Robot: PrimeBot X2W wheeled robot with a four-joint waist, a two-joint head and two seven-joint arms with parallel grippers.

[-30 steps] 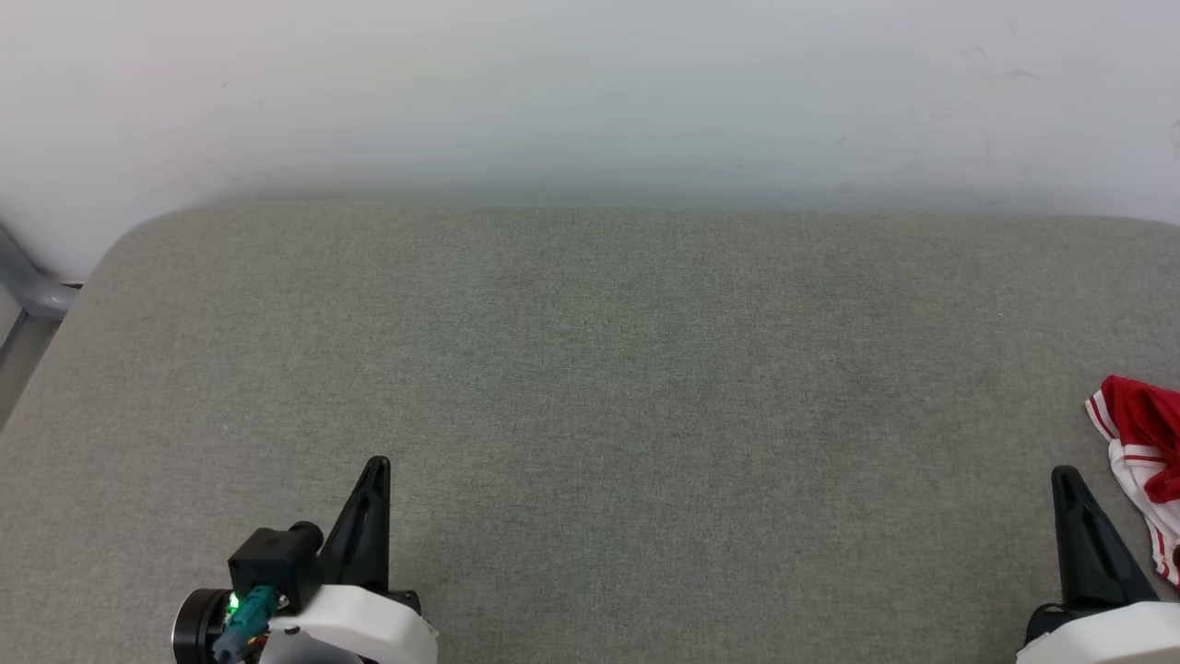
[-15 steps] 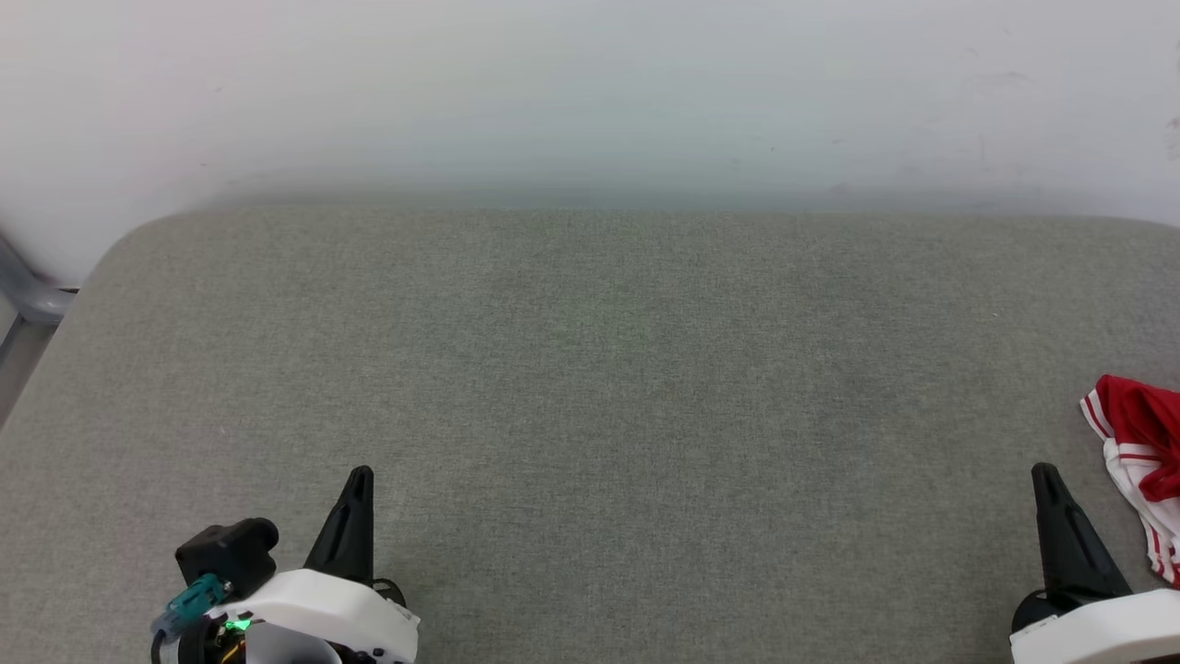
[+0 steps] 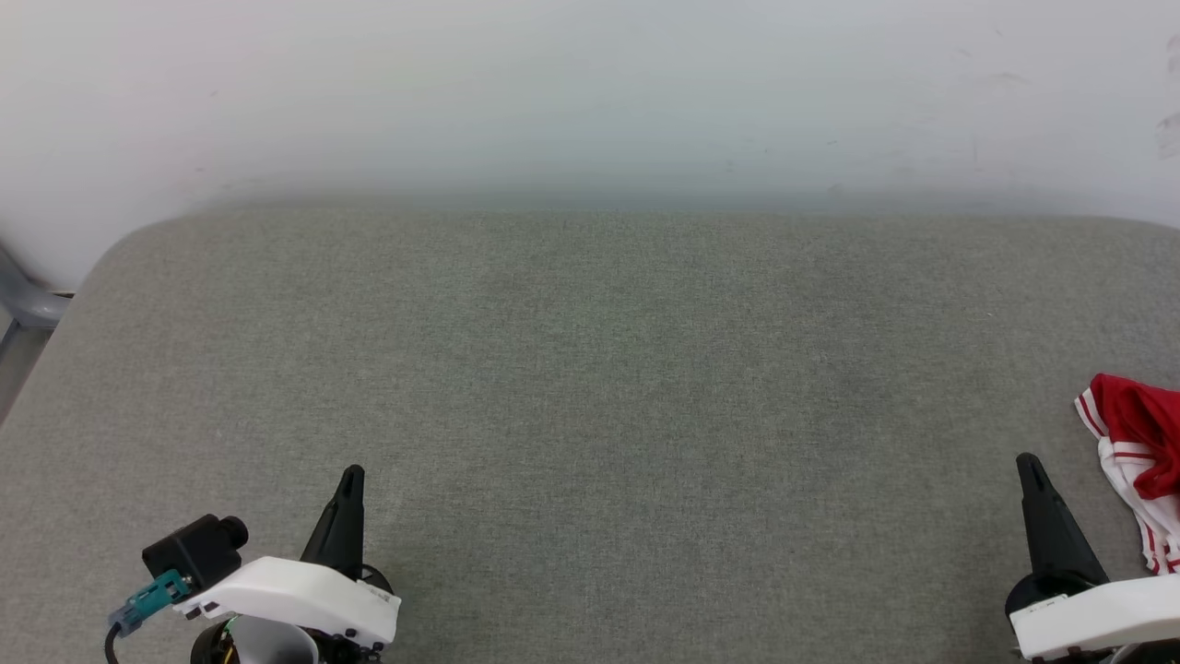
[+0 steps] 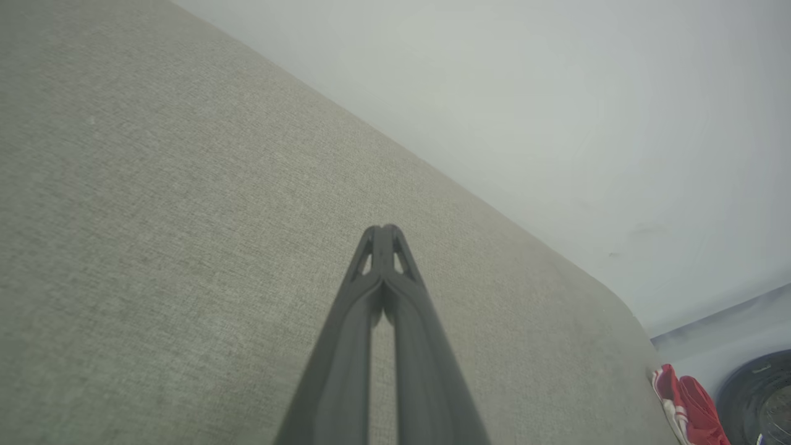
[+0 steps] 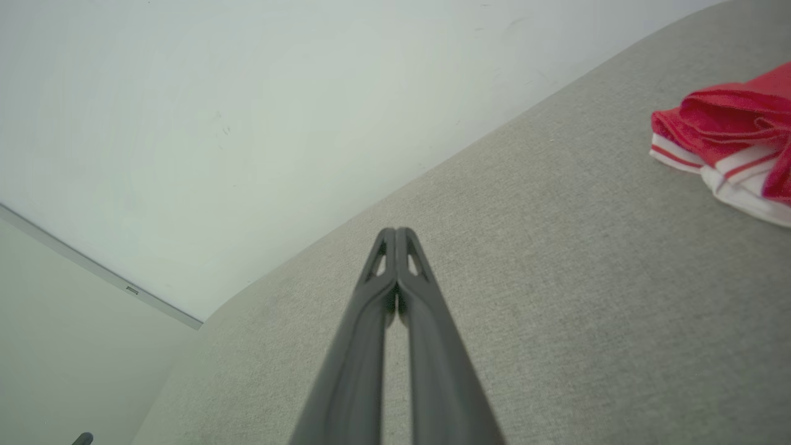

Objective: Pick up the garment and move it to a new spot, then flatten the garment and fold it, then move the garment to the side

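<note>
Red-and-white cloth, the garment (image 3: 1129, 429), lies bunched in layers at the far right of the grey padded surface (image 3: 590, 369), near the right gripper (image 3: 1025, 459). That gripper is pressed closed on nothing, as is the left gripper (image 3: 351, 472). The scene fits either a heap awaiting pickup or a folded bundle set aside. Open padding spans the middle, bounded by the wall (image 3: 590, 92) behind and a rounded left corner.

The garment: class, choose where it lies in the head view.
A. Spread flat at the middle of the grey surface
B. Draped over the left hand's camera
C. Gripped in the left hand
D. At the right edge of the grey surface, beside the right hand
D: the garment lies at the right edge of the grey surface, just right of the right hand, which is shut and not touching it.
</note>
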